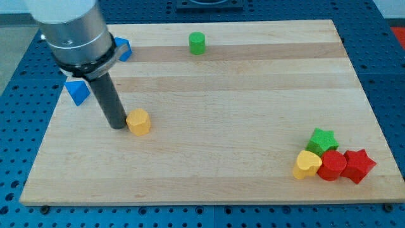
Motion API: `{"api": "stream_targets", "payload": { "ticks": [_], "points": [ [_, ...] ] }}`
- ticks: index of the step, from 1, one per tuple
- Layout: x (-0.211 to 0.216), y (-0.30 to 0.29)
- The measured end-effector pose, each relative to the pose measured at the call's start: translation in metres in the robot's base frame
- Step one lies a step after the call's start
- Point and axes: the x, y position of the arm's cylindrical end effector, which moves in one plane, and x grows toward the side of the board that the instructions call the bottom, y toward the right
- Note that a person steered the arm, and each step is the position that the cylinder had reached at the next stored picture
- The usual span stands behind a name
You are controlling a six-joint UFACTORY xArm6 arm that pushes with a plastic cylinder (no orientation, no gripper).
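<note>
My tip point(118, 125) rests on the wooden board point(240, 95) at the view's left, touching or nearly touching the left side of a yellow hexagonal block point(138, 121). A blue triangular block point(77, 92) lies just left of the rod, near the board's left edge. Another blue block point(123, 48) sits behind the arm at the view's top left, partly hidden by it. A green cylinder point(197, 43) stands near the top edge.
At the bottom right a cluster sits together: a green star point(323, 139), a yellow heart-like block point(307, 164), a red rounded block point(331, 166) and a red star point(358, 165). A blue perforated table surrounds the board.
</note>
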Motion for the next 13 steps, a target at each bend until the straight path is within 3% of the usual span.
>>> {"api": "stream_targets", "payload": {
  "ticks": [2,8,10,13],
  "points": [
    [0.007,0.024],
    [0.007,0.172],
    [0.029,0.24],
    [0.006,0.206]
  ]
}}
